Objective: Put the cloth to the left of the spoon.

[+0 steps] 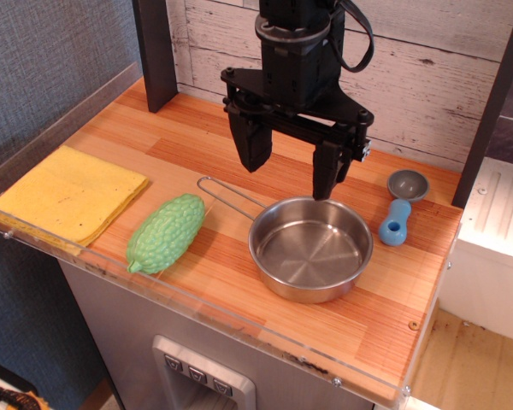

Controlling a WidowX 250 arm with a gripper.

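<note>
The yellow folded cloth [70, 195] lies flat at the far left of the wooden table, near the front left corner. The spoon [401, 205], with a light-blue handle and a small grey bowl, lies at the right side. My gripper [291, 167] hangs above the table's middle, just behind the pan, with its two black fingers spread apart and nothing between them. It is far from the cloth and left of the spoon.
A steel pan [312, 248] with a wire handle sits between the cloth and the spoon. A bumpy green gourd [165, 232] lies left of the pan. A clear plastic rim [197, 303] runs along the table's front and right edges. A dark post [156, 51] stands at the back left.
</note>
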